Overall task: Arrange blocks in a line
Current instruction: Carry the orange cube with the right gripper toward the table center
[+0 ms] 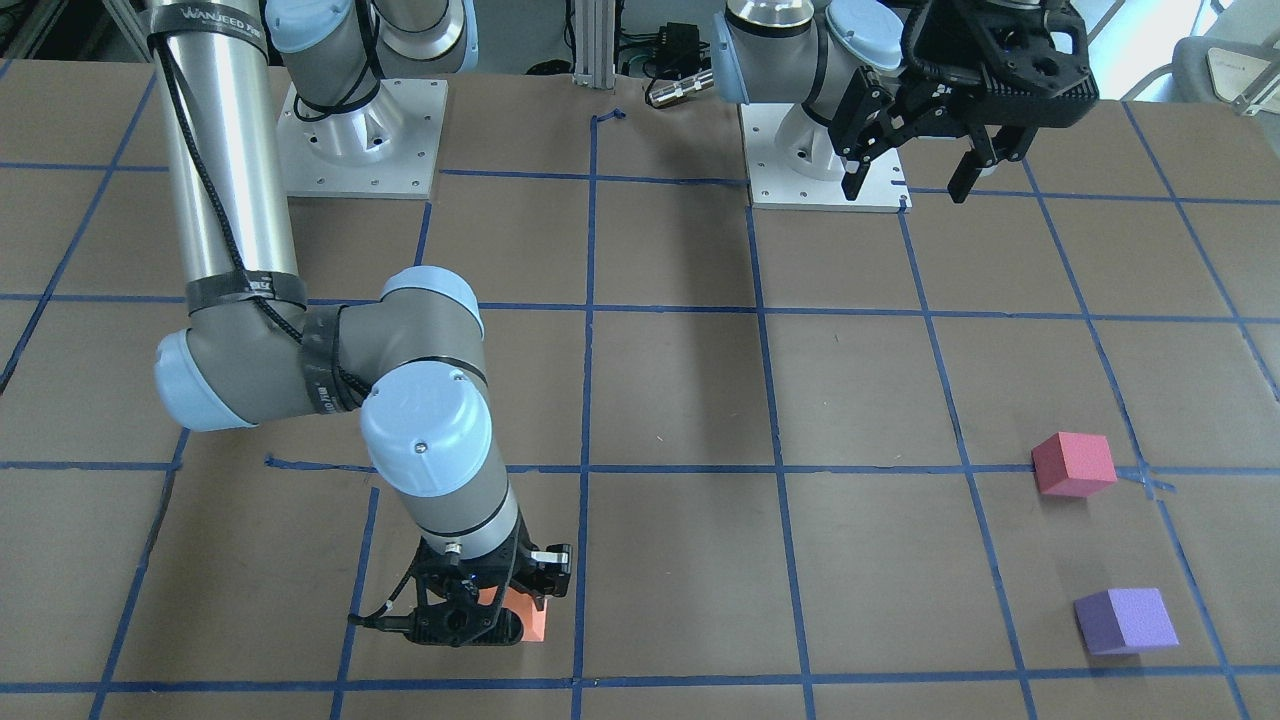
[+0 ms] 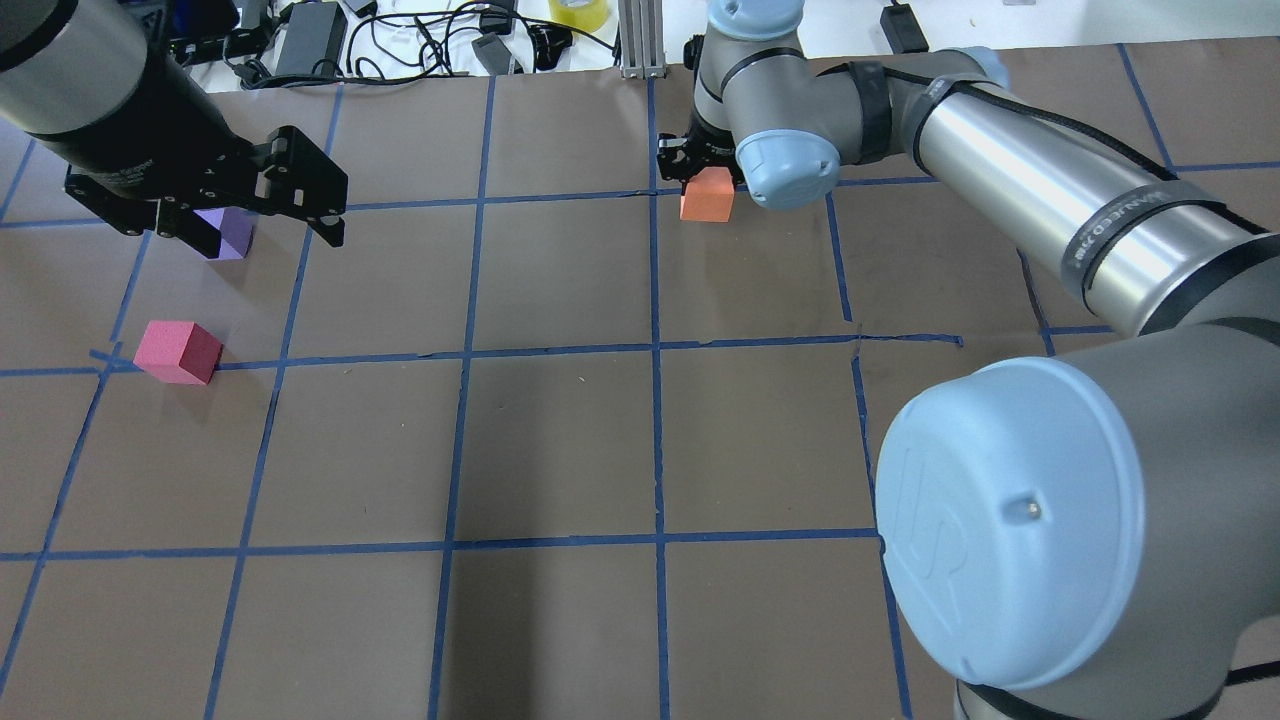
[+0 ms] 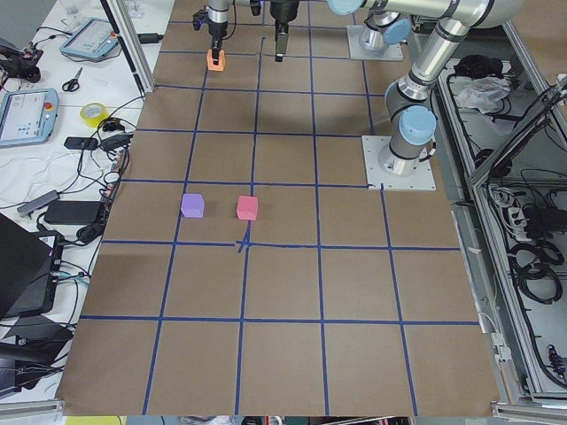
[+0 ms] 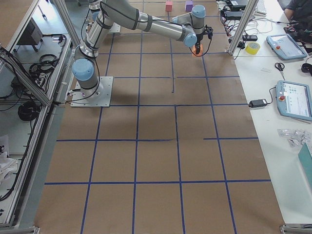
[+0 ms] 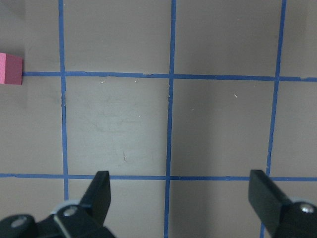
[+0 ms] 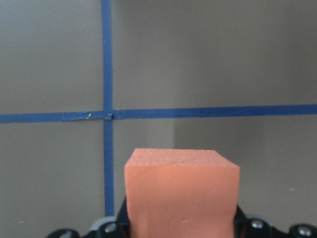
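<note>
The orange block (image 2: pixel 706 195) sits in my right gripper (image 1: pixel 478 625), which is shut on it at the table's far side; it fills the lower middle of the right wrist view (image 6: pixel 181 191). The pinkish-red block (image 2: pixel 180 352) and the purple block (image 2: pixel 232 236) lie apart on the table on my left. My left gripper (image 2: pixel 265 238) is open and empty, held high above the table, and partly hides the purple block in the overhead view. The left wrist view shows only an edge of the pinkish-red block (image 5: pixel 10 69).
The table is brown board with a grid of blue tape lines (image 2: pixel 655 350). Cables, chargers and a tape roll (image 2: pixel 578 12) lie beyond its far edge. The arm bases (image 1: pixel 360 135) stand on the robot's side.
</note>
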Tool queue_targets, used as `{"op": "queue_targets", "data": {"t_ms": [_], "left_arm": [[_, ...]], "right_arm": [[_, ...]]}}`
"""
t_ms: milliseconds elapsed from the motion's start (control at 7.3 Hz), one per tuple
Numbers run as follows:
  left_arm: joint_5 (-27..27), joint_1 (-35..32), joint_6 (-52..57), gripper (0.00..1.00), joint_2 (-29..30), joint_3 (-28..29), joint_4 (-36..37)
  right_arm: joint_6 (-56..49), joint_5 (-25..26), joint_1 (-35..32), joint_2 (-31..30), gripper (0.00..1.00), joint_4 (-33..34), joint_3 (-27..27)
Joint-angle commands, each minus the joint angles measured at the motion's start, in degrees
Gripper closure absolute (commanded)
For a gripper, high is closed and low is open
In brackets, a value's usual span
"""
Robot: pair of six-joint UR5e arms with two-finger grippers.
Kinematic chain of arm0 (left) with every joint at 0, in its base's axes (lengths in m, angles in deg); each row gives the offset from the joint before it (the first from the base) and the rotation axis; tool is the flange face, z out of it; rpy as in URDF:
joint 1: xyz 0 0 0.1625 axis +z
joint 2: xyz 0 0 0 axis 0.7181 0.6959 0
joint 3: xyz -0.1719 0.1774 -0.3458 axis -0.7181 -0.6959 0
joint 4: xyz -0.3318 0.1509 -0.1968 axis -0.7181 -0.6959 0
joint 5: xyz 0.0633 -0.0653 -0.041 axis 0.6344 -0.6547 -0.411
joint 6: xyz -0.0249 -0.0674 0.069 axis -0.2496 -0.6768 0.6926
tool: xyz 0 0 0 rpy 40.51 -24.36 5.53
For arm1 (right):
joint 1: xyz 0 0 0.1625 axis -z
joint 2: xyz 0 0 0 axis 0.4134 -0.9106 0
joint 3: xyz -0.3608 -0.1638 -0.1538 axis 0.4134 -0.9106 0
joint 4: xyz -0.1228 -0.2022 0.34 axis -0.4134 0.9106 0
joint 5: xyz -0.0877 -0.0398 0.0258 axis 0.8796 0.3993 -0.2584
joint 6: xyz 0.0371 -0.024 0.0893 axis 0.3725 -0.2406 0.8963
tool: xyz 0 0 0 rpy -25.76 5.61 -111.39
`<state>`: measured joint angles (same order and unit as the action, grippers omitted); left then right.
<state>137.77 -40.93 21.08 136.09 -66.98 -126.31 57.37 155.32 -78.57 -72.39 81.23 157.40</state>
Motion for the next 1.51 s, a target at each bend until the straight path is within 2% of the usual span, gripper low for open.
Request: {"op": "queue_targets", "data": {"t_ms": [0, 685, 822, 959, 1370], "left_arm": [[0.0, 0.1, 0.0, 0.00, -0.2, 0.0, -0.1], [0.0, 0.1, 0.1, 0.00, 0.1, 0.0, -0.1], [0.1, 0.1, 0.3, 0.00, 0.0, 0.0, -0.1], [0.1, -0.2, 0.1, 0.00, 1.1, -0.6, -0.2], [-0.1, 0.2, 0.3, 0.00, 1.2, -0.4, 0.6]], "right_arm": [[8.9, 0.1, -3.9, 2.2, 1.00, 0.4, -0.1], [13.7, 0.1, -6.7, 3.2, 1.00, 1.5, 0.0], [13.8, 0.1, -6.7, 3.3, 0.66, 1.5, 0.2], [13.5, -0.1, -6.7, 3.5, 0.01, 2.0, 0.5], [13.7, -1.2, -6.8, 2.2, 0.00, 1.2, 0.2]]}}
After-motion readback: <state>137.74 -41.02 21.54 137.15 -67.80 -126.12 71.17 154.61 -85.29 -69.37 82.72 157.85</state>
